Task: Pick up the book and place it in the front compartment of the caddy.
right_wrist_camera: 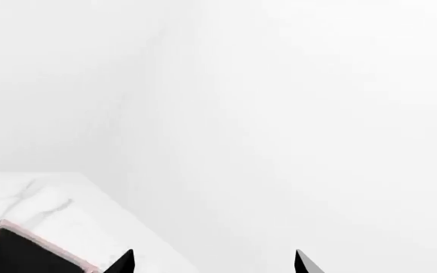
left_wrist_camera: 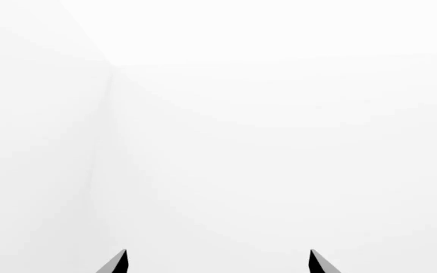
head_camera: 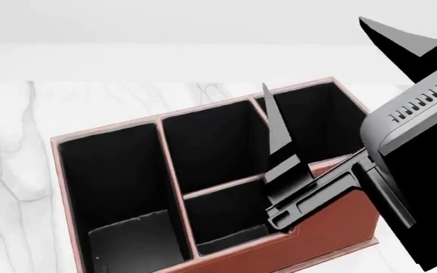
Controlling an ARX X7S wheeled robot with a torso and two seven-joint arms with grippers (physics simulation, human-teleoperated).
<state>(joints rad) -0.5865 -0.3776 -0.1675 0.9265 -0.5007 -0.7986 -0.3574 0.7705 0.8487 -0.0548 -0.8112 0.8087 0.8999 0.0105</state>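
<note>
Book: not identifiable with certainty in any view; a grey slab (head_camera: 135,239) low in the long narrow cell, on the far side of the caddy (head_camera: 332,233) from the right claw (head_camera: 313,51), may be it or only lit lining. The right claw hangs over the caddy's end cell with its fingers spread wide and tilted upward, nothing between them; the right wrist view shows the same bare gap. The left claw (left_wrist_camera: 218,261) is likewise parted and empty, facing blank white wall. The front compartment (head_camera: 211,142), just beside the lower right finger (head_camera: 275,131), looks dark and holds nothing discernible. Judged step: placement is not confirmed, so the next move calls for locating the book before any grasp. The upright dividers stand close to the lower finger, so sideways travel is tight; above the rims there is free room, and bare marble tabletop (head_camera: 6,142) lies beyond the caddy.
</note>
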